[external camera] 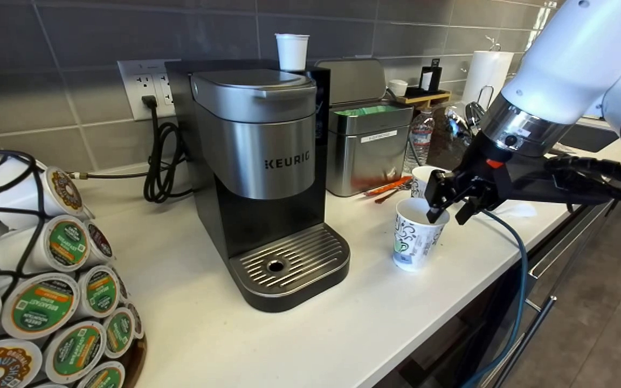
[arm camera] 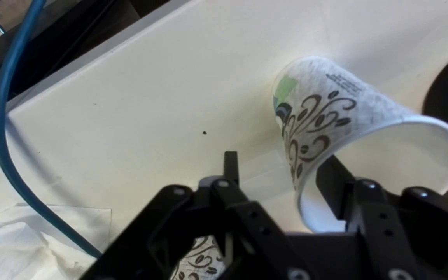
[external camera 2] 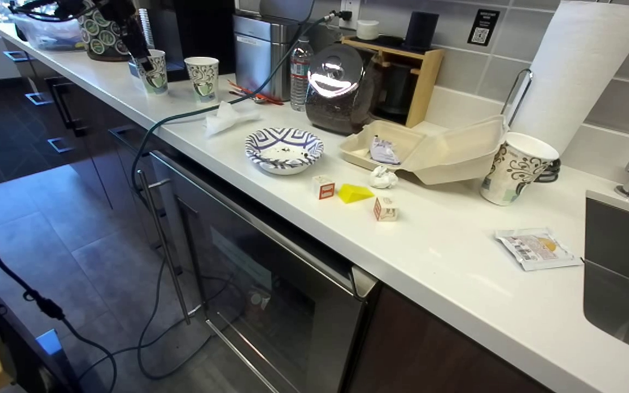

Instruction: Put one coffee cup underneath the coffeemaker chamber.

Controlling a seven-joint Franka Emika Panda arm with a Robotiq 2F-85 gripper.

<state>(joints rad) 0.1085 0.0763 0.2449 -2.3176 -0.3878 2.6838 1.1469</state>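
The coffee cup, a white paper cup with a printed pattern, stands upright on the counter beside the coffeemaker. It also shows in an exterior view and in the wrist view. My gripper is open at its rim. In the wrist view the gripper has one finger at the cup's mouth, its tip apparently inside, and the other finger outside, apart from the wall. The coffeemaker chamber is a black and silver Keurig. Its slotted drip tray holds nothing.
A second patterned cup stands close behind the coffee cup. A plain white cup sits on the coffeemaker. A steel box and a bottle stand behind. A blue cable crosses the counter edge near a napkin.
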